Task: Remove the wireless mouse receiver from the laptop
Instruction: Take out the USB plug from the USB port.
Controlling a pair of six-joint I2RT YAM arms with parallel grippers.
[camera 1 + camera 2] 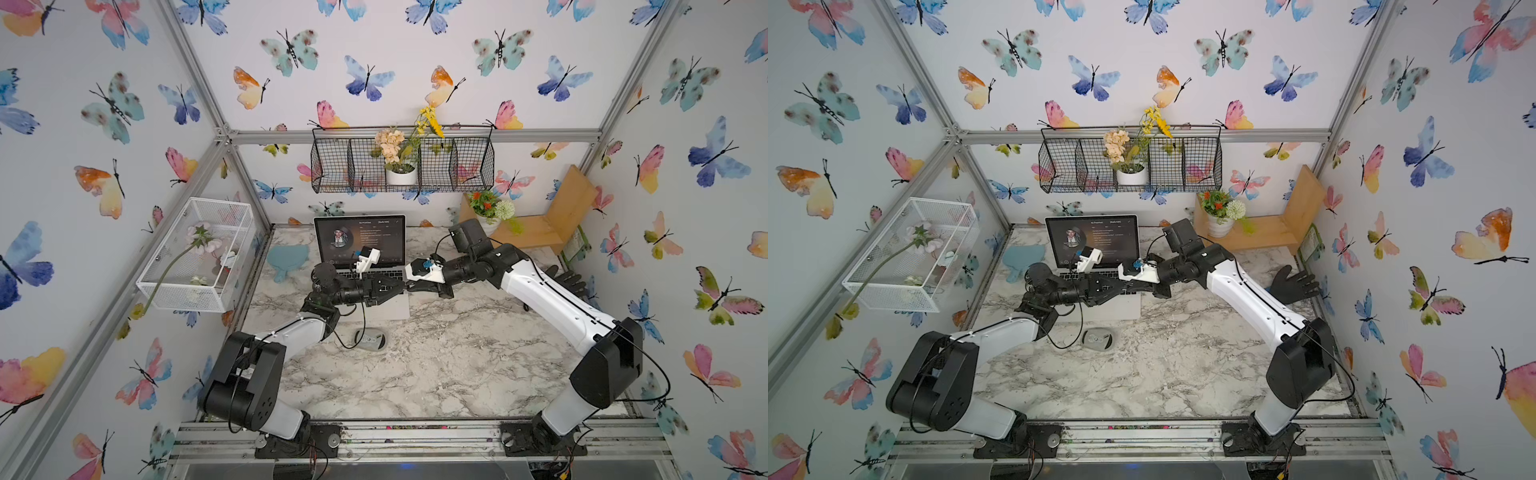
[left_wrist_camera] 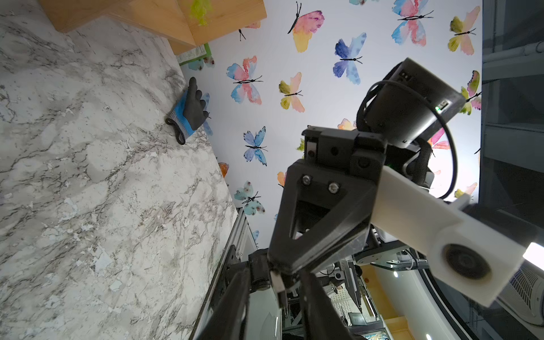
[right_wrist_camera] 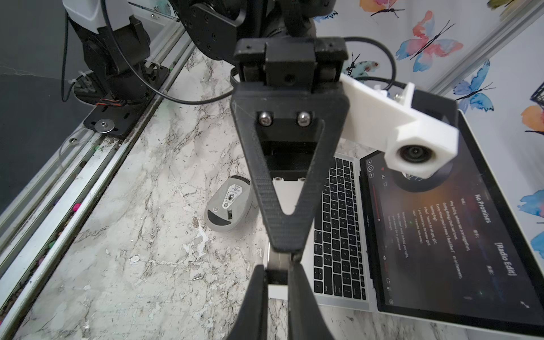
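Note:
The silver laptop [image 1: 359, 239] [image 3: 338, 220] stands open at the back of the marble table. Both grippers meet tip to tip above its front right corner. My right gripper [image 1: 411, 286] [image 3: 277, 269] is shut on the wireless mouse receiver [image 3: 276, 276], a tiny dark stub clear of the laptop. Its silver plug [image 2: 278, 284] points between the fingers of my left gripper [image 1: 400, 286] [image 2: 275, 275]. That gripper is open, with a gap showing beside the plug. The grey mouse [image 1: 371, 340] [image 3: 229, 206] lies upside down in front of the laptop.
A black-and-blue glove [image 1: 569, 282] [image 2: 188, 114] lies at the table's right edge. A light blue flat piece [image 1: 289, 257] sits left of the laptop. A white wire box [image 1: 195, 253] hangs on the left wall, and a wooden shelf [image 1: 536, 228] with a flower pot stands back right.

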